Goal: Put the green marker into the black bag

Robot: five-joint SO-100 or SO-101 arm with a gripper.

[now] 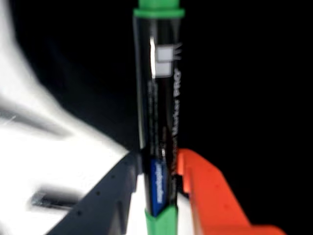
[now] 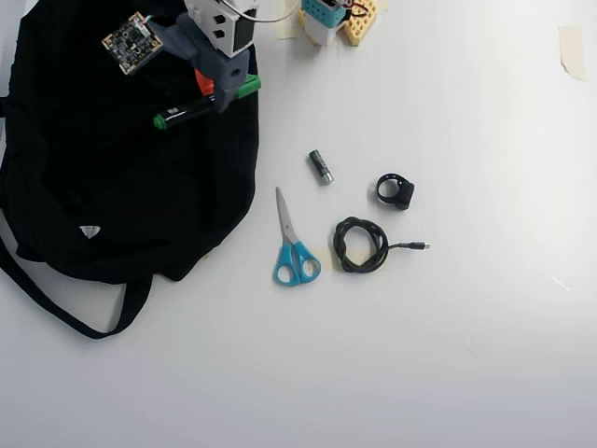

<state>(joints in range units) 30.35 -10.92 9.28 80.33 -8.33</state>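
Observation:
The green marker (image 2: 187, 112) has a black barrel and green ends. My gripper (image 2: 213, 96) is shut on it and holds it over the upper right part of the black bag (image 2: 112, 187), at the left of the overhead view. In the wrist view the marker (image 1: 159, 112) stands upright between my dark finger (image 1: 112, 196) and orange finger (image 1: 210, 196), with the black bag (image 1: 244, 98) behind it and the white table at the left. The bag's white triangular label (image 2: 90, 231) shows near its lower left.
On the white table to the right of the bag lie a grey-black battery (image 2: 320, 167), blue-handled scissors (image 2: 293, 243), a coiled black cable (image 2: 359, 245) and a small black ring part (image 2: 395, 191). The arm's base (image 2: 336, 19) is at the top edge. A bag strap (image 2: 65, 308) loops at lower left.

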